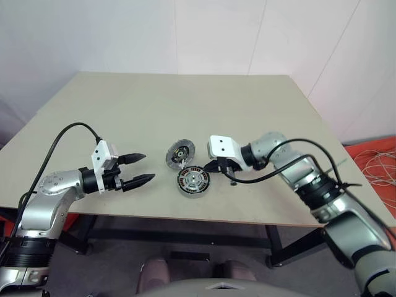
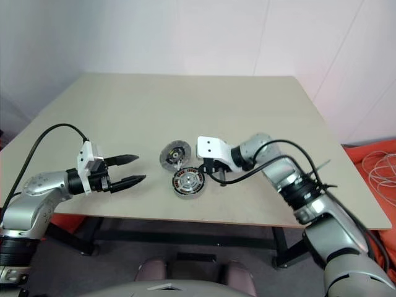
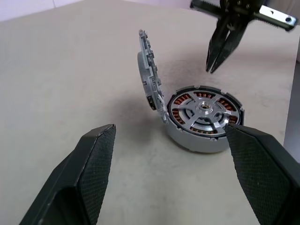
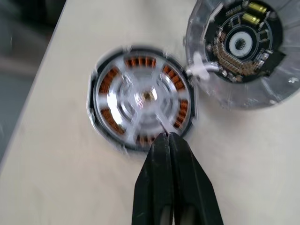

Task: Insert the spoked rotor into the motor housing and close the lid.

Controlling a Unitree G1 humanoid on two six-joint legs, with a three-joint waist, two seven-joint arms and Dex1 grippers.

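Observation:
The spoked rotor (image 4: 143,96) lies inside the motor housing (image 3: 192,140), with copper windings showing between its spokes. The lid (image 1: 180,153) stands tilted up from the housing's far-left edge, its circuit side (image 4: 241,44) facing the housing. My right gripper (image 4: 165,136) is shut with nothing in it; its tips hang just over the housing's right rim, apart from the rotor in the left wrist view (image 3: 212,69). My left gripper (image 1: 148,167) is open and empty, level, a short way left of the housing and pointing at it.
The housing sits near the front edge of the beige table (image 1: 185,105). A black cable (image 1: 272,173) loops off my right forearm over the table, right of the housing. Orange mat and white cords (image 1: 374,164) lie on the floor at right.

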